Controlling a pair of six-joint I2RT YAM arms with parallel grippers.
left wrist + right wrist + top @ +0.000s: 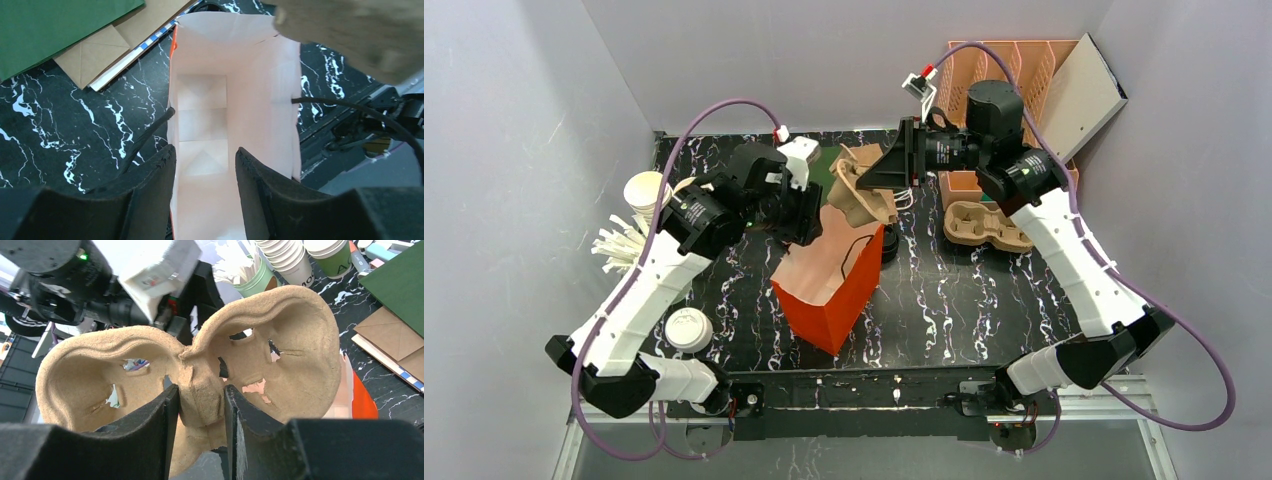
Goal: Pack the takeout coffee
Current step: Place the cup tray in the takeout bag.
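A small black round thing, apparently a roll of tape, stands just right of the orange paper bag (pixel 824 300) and is mostly hidden by it. The bag stands open, and its pale inside (pixel 202 90) holds nothing. My left gripper (pixel 205 150) hovers open over the bag's mouth with nothing between its fingers. My right gripper (pixel 200 388) is shut on the middle ridge of a brown pulp cup carrier (pixel 280 340), held in the air behind the bag (pixel 861 190).
More pulp carriers (pixel 984 228) lie at the back right before an orange rack (pixel 1014 70). A white cup stack (pixel 646 195), stirrers (pixel 619 245) and a white-lidded cup (pixel 689 328) are on the left. A green sheet (pixel 50 25) and a brown envelope (pixel 110 45) lie behind the bag.
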